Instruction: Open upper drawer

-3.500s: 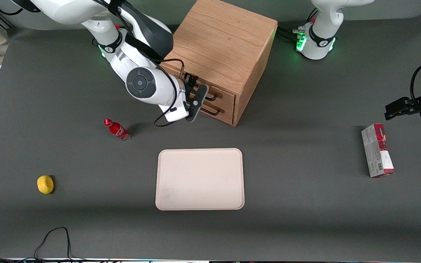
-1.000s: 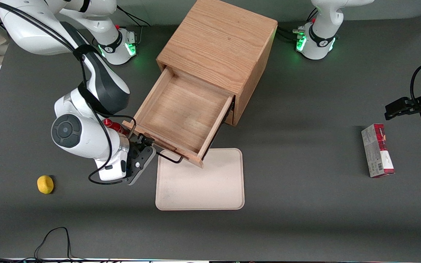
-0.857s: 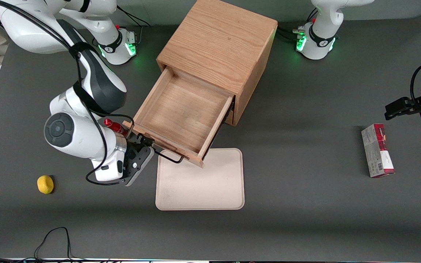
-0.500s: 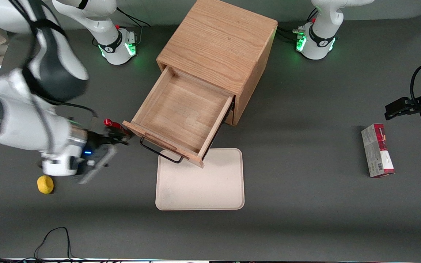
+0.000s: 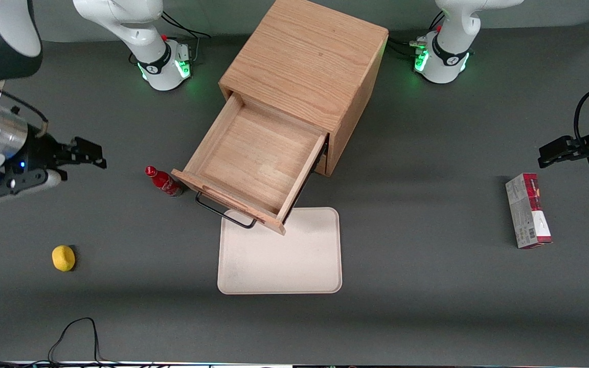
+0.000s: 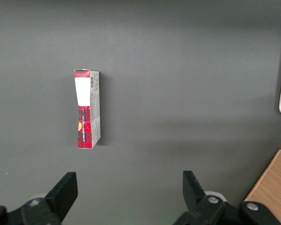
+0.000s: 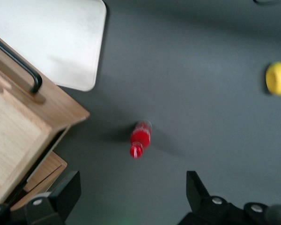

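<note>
The upper drawer [image 5: 253, 163] of the oak cabinet [image 5: 307, 61] stands pulled far out, its inside empty, its thin black bar handle [image 5: 223, 213] over the edge of the tray. It also shows in the right wrist view [image 7: 14, 136] with its handle [image 7: 18, 63]. The lower drawer [image 7: 42, 171] stays shut beneath it. My right gripper [image 5: 87, 156] is open and empty, raised above the table toward the working arm's end, well away from the handle; in the right wrist view the gripper [image 7: 131, 197] has wide-apart fingers.
A red bottle [image 5: 163, 181] stands close beside the open drawer's front corner. A cream tray [image 5: 280, 255] lies nearer the front camera than the drawer. A yellow lemon [image 5: 63, 257] lies toward the working arm's end. A red-and-grey box [image 5: 527, 210] lies toward the parked arm's end.
The drawer went from shut to pulled out. My gripper then let go of the handle and drew away and up toward the working arm's end.
</note>
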